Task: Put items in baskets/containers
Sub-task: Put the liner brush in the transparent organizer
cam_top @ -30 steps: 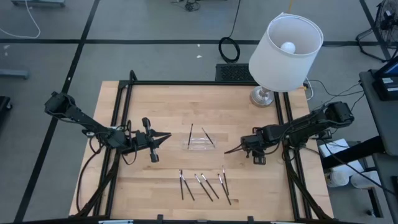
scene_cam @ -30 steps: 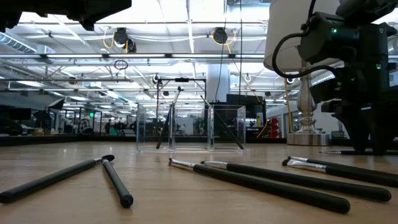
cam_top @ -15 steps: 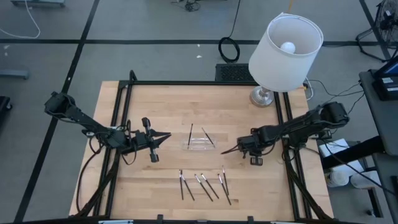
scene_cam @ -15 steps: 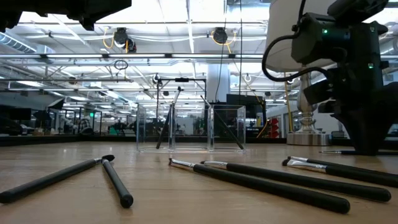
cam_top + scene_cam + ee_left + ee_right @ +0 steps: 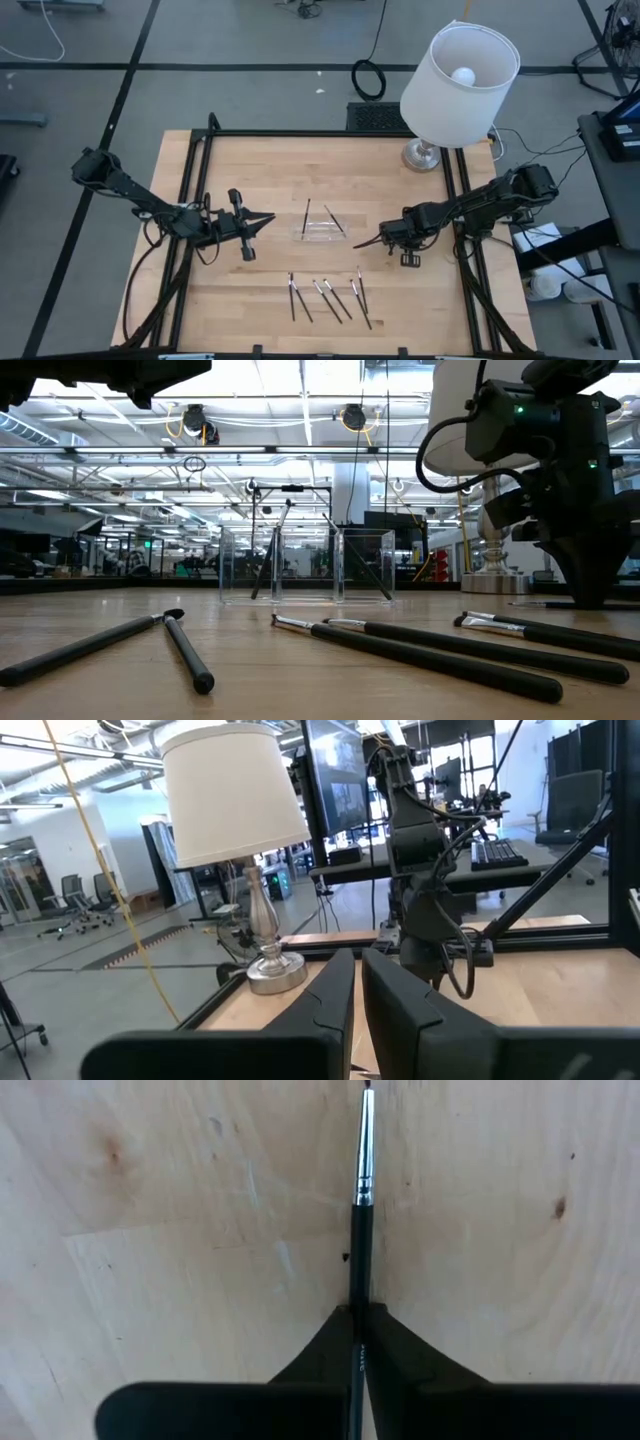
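Right end effector [image 5: 358,1320] grips stick [image 5: 361,1210] over wood table [image 5: 180,1230].

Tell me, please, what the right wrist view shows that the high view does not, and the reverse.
Only the right wrist view shows the right gripper shut on a stick, silvery end forward. Only the high view shows the tray with two sticks, the loose sticks, the lamp and the left gripper. Both show the wooden table.

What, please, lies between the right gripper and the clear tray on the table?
High view: only bare wood separates the right gripper, shut on a stick, from the clear tray.
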You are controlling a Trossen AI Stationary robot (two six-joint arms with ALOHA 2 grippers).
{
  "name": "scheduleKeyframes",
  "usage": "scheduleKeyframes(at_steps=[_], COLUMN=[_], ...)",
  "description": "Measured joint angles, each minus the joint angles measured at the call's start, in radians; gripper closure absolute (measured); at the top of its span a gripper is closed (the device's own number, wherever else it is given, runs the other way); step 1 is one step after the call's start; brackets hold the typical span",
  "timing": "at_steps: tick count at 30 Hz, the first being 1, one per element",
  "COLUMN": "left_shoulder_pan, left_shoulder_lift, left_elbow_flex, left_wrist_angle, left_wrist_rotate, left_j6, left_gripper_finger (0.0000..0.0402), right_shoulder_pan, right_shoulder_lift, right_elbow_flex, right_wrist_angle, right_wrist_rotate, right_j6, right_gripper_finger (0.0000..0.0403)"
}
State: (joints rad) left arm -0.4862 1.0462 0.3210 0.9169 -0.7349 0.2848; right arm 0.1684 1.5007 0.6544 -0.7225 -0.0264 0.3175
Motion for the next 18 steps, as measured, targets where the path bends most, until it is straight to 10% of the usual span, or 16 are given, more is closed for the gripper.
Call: scheduleKeyframes(at_steps=[18], left_shoulder_pan=[0.000], left_shoulder_lift=[0.000], left_elbow_flex=[0.000], left_wrist_angle=[0.000], left_wrist_rotate=[0.001], left_j6=[0.000], left_gripper_finger=[0.0366], right_shoulder_pan=[0.004], right_shoulder_lift=[-0.072], right_elbow_flex=[0.083], right_wrist_angle=[-0.008], right_wrist_rotate=[0.004], right_j6=[-0.015], right_gripper_finger=[0.0402])
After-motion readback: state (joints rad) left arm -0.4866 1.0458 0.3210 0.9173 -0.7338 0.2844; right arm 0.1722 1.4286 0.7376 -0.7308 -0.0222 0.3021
